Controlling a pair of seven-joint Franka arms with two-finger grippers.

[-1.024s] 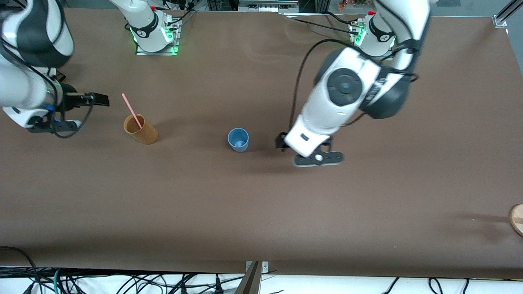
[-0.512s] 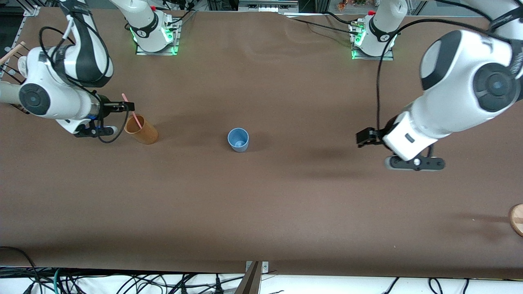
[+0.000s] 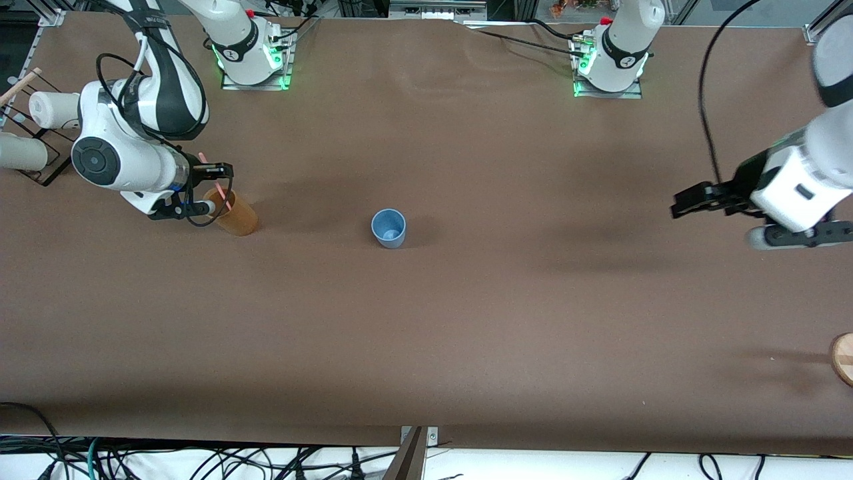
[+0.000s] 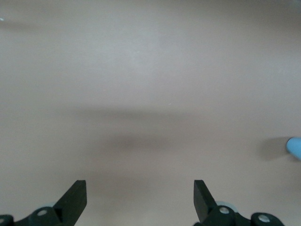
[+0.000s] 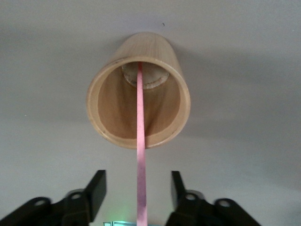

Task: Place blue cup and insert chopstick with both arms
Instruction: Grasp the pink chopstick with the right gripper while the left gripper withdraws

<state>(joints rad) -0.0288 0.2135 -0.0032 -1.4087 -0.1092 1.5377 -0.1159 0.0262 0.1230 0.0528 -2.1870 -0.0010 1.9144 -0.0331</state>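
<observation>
The blue cup (image 3: pixel 388 228) stands upright at the table's middle; its edge shows in the left wrist view (image 4: pixel 295 147). The pink chopstick (image 3: pixel 226 199) leans in the tan cup (image 3: pixel 232 213) toward the right arm's end; both show in the right wrist view, the chopstick (image 5: pixel 140 141) inside the tan cup (image 5: pixel 139 89). My right gripper (image 3: pixel 222 172) is open, its fingers either side of the chopstick's upper part without touching it (image 5: pixel 138 188). My left gripper (image 3: pixel 686 201) is open and empty over bare table toward the left arm's end (image 4: pixel 140 197).
A wire rack with white rolls (image 3: pixel 40 113) stands at the table edge by the right arm. A round wooden object (image 3: pixel 844 357) lies at the edge at the left arm's end, nearer the front camera. The brown table (image 3: pixel 466 320) spreads wide round the blue cup.
My left gripper has drawn away from the blue cup toward the left arm's end. My right gripper has moved in to the tan cup and now straddles the chopstick.
</observation>
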